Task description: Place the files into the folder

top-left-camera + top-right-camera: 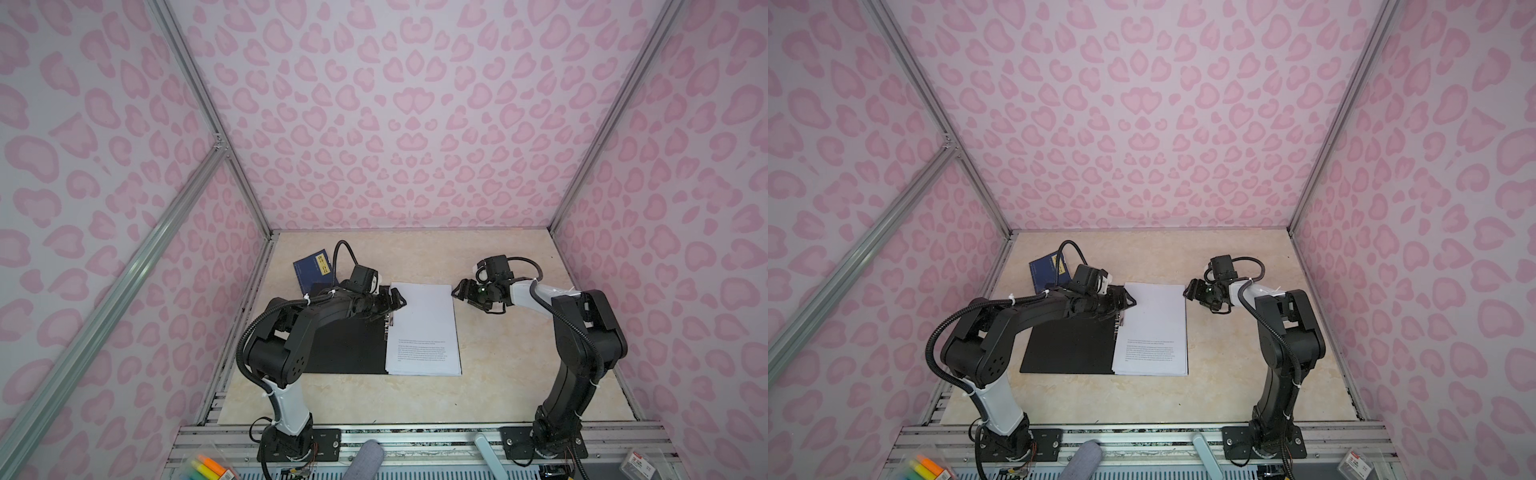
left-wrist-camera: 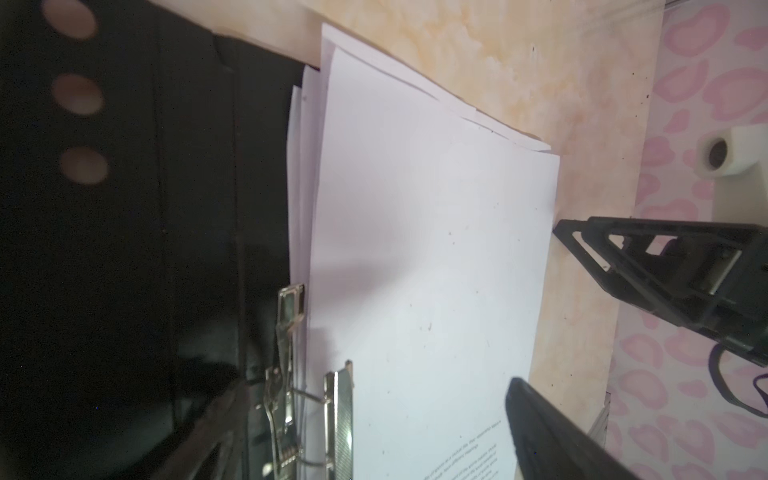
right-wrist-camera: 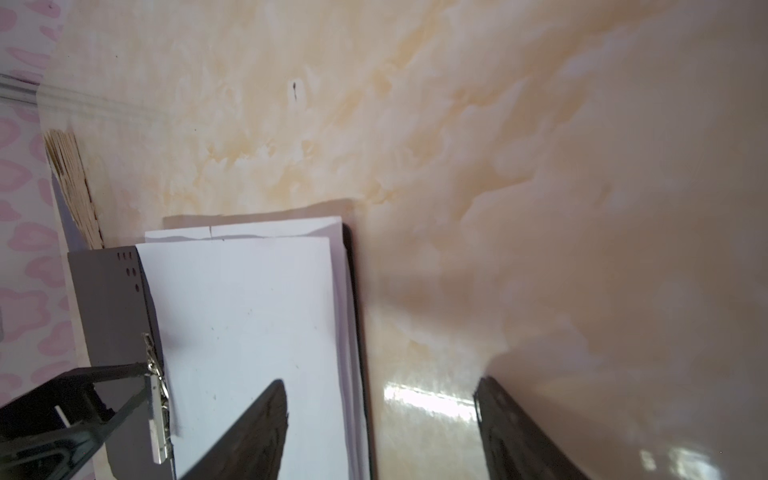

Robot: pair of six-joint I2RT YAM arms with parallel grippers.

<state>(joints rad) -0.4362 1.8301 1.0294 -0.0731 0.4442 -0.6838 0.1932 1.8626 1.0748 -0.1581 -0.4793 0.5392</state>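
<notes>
Files [image 1: 424, 328] lie as a loosely squared stack on the right half of the folder [image 1: 353, 353], which is spread open, black inside up, in the middle of the counter [image 1: 519, 374]. Their left edge sits against the metal clip [image 2: 338, 415] at the spine, probably so that it can bind them; whether it already presses on them I cannot tell. At the far end the sheet corners fan out slightly, so the stack likely needs squaring. Left end effector [image 1: 398, 300] hovers over the stack's far left corner beside the clip, jaws wide apart and empty, seemingly placed to work the clip or steady the paper. Right end effector [image 1: 457, 292] hangs at the far right edge, jaws apart and holding nothing, one finger above paper and one above bare counter, well placed to nudge that edge inward. A blue booklet [image 1: 311, 270] lies far left, out of the way.
</notes>
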